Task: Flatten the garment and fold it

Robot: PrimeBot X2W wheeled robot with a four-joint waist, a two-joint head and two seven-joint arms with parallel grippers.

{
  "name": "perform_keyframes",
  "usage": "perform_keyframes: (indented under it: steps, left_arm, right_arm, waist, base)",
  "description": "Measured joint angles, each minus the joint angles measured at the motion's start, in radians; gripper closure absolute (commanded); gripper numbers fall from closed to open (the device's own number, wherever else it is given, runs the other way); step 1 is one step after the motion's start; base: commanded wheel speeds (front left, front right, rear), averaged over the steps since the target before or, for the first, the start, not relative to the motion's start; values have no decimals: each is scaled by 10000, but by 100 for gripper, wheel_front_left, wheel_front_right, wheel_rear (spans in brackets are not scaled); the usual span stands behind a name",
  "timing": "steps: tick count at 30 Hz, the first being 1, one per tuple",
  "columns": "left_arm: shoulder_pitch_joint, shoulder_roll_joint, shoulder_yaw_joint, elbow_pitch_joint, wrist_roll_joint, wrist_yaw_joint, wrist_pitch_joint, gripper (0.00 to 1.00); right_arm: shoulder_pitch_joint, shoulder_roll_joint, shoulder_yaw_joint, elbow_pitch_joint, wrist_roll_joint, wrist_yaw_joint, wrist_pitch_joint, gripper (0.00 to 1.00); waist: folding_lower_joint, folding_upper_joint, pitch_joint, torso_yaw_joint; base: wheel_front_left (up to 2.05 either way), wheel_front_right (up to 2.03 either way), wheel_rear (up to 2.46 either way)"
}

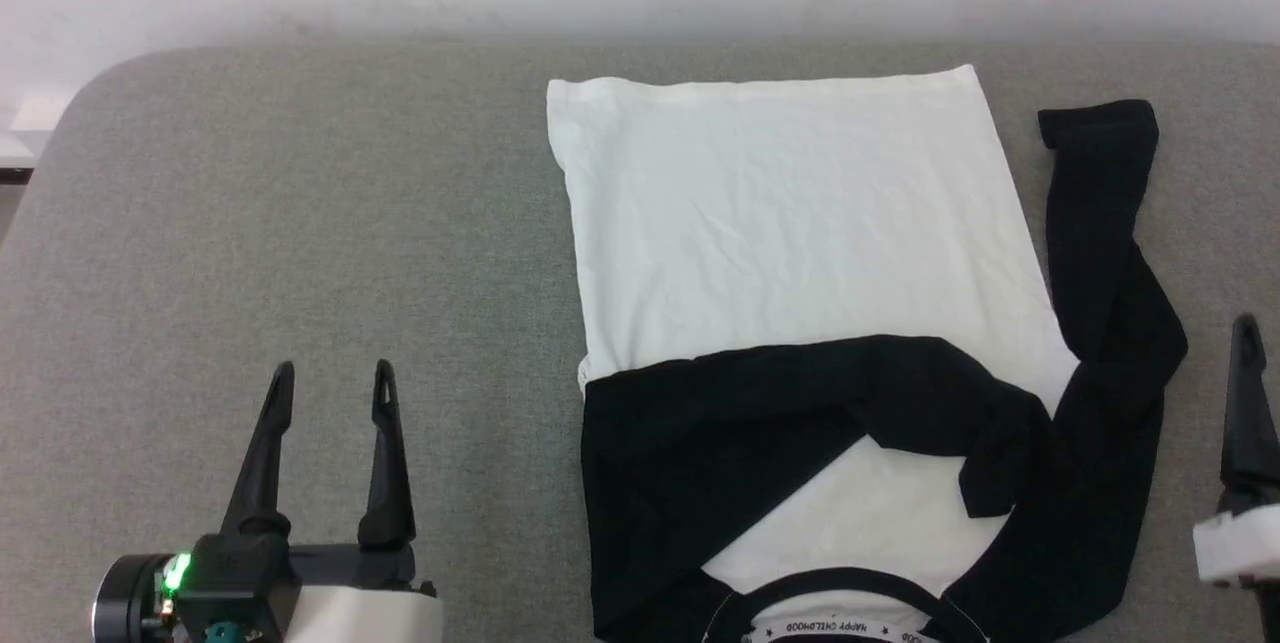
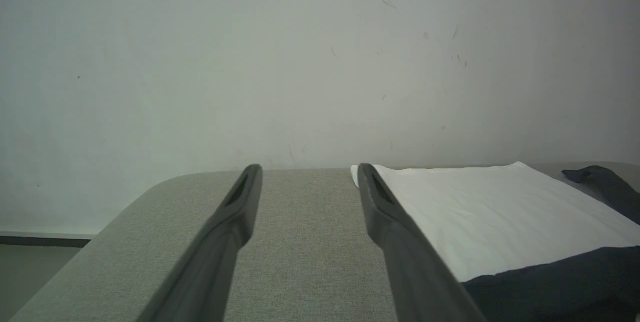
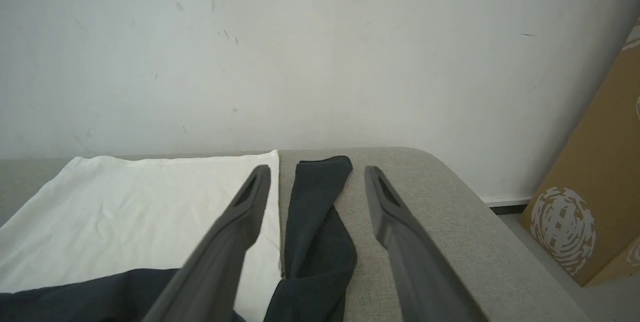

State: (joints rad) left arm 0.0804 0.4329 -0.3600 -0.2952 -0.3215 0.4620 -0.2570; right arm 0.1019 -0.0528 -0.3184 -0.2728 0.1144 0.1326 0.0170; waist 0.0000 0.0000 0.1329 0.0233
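Garment (image 1: 800, 223) lies on the grey table (image 1: 300, 223) between left hand (image 1: 335, 370) and right hand (image 3: 317, 174), both spread apart, cardboard box (image 3: 595, 187) nearby.

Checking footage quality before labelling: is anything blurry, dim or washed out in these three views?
Head view: even, soft light, sharp, creases on the garment readable, no glare. Left wrist view: dimmer with a greyish cast, jaws soft close to the lens. Right wrist view: likewise dim, jaws blurred low in the frame.

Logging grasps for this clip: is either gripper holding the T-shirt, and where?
Nothing is held: the left gripper and right gripper are both open and empty; the T-shirt lies free.
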Motion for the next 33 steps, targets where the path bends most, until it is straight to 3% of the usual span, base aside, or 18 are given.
perform_keyframes:
  steps: [5, 10, 17, 26, 33]
  left_arm:
    - [-23, -67, 148, 29, 81, -303, 0, 0]
    - [-387, -121, 244, -36, 194, -401, 0, 0]
    - [-1155, -276, 274, -303, 454, -495, 0, 0]
    - [-2162, -681, 221, -451, 516, -757, 0, 0]
    - [-2484, -924, 69, -451, 723, -930, 0, 0]
  right_arm:
    - [-1533, -94, 278, -295, 497, -2, 786, 0]
    - [-4044, -1718, 692, -278, 1218, -2, 2194, 0]
    - [-7657, -3887, 1218, 1375, 2385, -8, 4462, 0]
    - [-10672, -4740, 1275, 4318, 2717, -10, 6592, 0]
    - [-11235, -5074, 1172, 5628, 2443, -10, 8263, 0]
  waist:
    - [0, 0, 347, -54]
    - [1, 0, 850, -121]
    - [2, 0, 1906, -104]
    - [4, 0, 3422, 143]
    - [2, 0, 4409, 486]
  base:
    - [0, 0, 0]
    - [0, 0, 0]
    - [0, 0, 0]
    - [0, 0, 0]
    - [0, 0, 0]
